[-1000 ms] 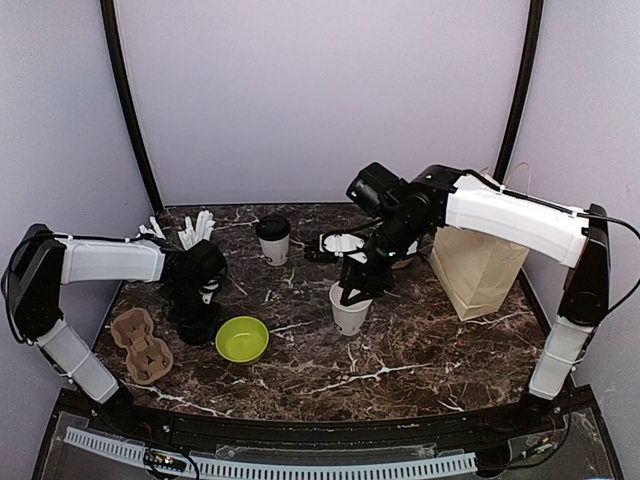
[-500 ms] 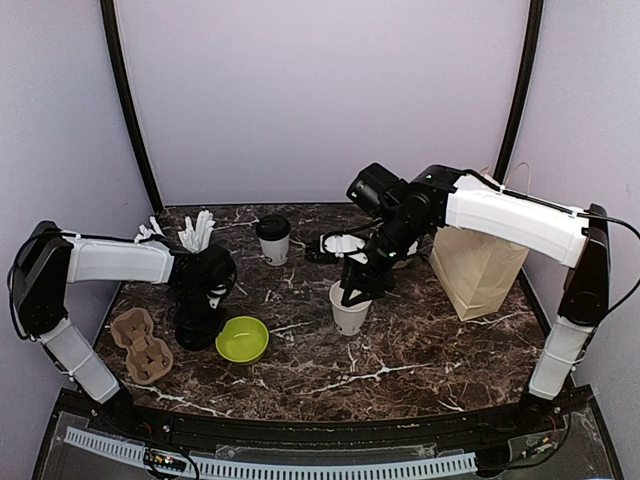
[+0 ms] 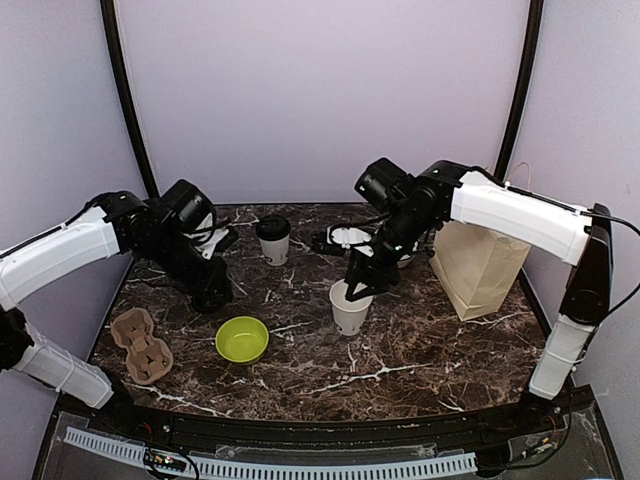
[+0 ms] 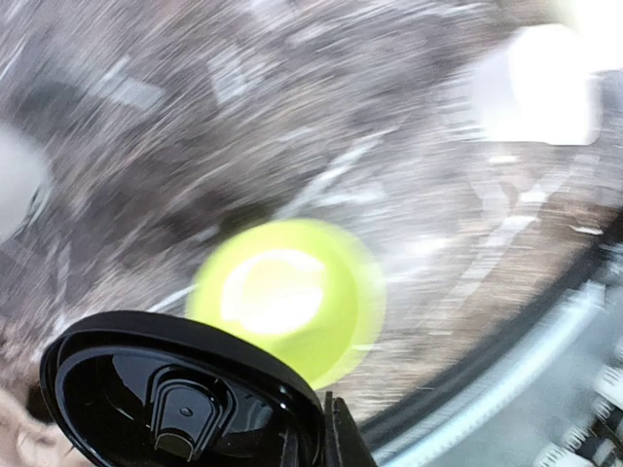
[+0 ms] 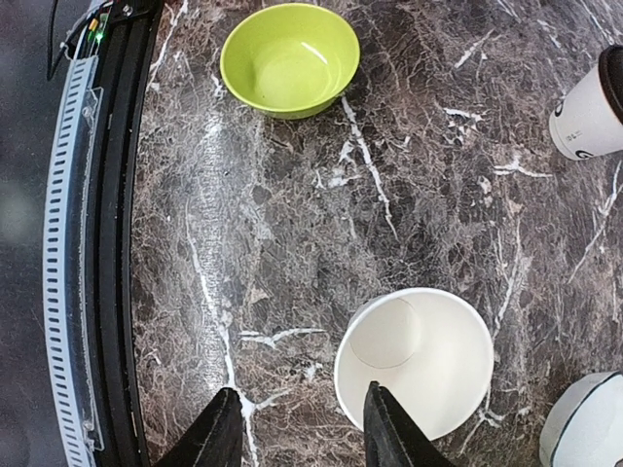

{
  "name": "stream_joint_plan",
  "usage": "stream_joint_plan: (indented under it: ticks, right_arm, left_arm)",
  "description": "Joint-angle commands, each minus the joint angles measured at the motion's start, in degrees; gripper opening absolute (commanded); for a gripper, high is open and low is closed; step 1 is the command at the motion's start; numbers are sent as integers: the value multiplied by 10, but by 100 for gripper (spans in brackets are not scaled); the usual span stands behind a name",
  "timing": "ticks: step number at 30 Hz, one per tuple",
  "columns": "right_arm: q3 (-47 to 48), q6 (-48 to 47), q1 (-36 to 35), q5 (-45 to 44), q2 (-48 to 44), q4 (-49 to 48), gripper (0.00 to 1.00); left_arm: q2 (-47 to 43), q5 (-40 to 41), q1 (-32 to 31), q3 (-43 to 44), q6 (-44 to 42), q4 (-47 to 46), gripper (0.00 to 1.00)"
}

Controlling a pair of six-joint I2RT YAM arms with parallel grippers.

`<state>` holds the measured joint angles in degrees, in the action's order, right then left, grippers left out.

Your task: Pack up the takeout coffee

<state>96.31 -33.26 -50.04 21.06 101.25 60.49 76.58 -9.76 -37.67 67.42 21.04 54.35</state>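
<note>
A dark marble table [image 3: 420,350] veined in white stands inside pale lavender walls [image 3: 320,100] with black corner posts [image 3: 125,100]. Near the table's middle, an open white paper cup [image 3: 350,308] stands under the right gripper [image 5: 302,394], whose fingers are spread and hold nothing. A lidded white paper cup [image 3: 273,240] stands toward the far edge. The left gripper [image 3: 212,295], over the left side, seems to pinch a black lid [image 4: 175,399], though that view is blurred. A lime-green bowl [image 3: 242,339] sits toward the near edge, and a brown paper bag [image 3: 478,265] stands by the right edge.
</note>
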Motion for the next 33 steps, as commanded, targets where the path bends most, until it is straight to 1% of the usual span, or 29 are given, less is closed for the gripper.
stream_joint_plan:
  ticks: [1,4,5,6,7,8,9,10,11,12,13,14,15,16,18,22,24,33]
  right_arm:
    - [30,22,48,69,-29,-7,44]
    - [48,43,88,124,-39,-48,49]
    - [54,61,100,139,-46,-68,52]
    - [61,77,111,157,-49,-87,56]
    - [71,96,124,177,-48,-103,60]
    - [83,124,135,198,-44,-123,64]
    - [96,149,145,220,-38,-140,66]
    - [108,176,153,240,-32,-156,69]
    - [117,204,161,265,-26,-177,71]
    - [122,235,168,288,-21,-199,74]
    - [123,270,174,313,-17,-227,75]
    - [123,302,180,333,-13,-253,77]
    - [121,338,186,350,-8,-279,79]
    - [118,373,189,364,-2,-305,79]
    - [112,429,189,397,11,-350,80]
    - [90,556,189,442,28,-477,81]
    - [89,592,189,449,37,-512,82]
    - [68,676,189,474,51,-599,86]
  left_arm:
    - [-32,-148,-9,70,-25,-28,7]
    - [-33,-194,-9,105,-29,-111,7]
    - [-31,-208,-9,110,-29,-163,7]
    - [-25,-216,-9,117,-29,-191,6]
    - [-20,-231,-9,120,-28,-252,6]
    - [-11,-242,-9,121,-25,-284,6]
    - [1,-263,-8,121,-15,-353,6]
    - [8,-275,-8,120,-10,-386,6]
    - [20,-295,-9,117,4,-456,6]
    - [28,-303,-9,115,12,-492,6]
    - [42,-317,-8,113,31,-555,6]
    - [49,-323,-8,113,40,-585,6]
    - [64,-335,-8,112,58,-638,6]
    - [71,-342,-7,112,74,-662,6]
    - [93,-370,-5,113,96,-747,6]
    - [126,-383,1,109,137,-833,5]
    - [141,-384,2,108,149,-854,5]
    - [159,-397,3,112,164,-871,5]
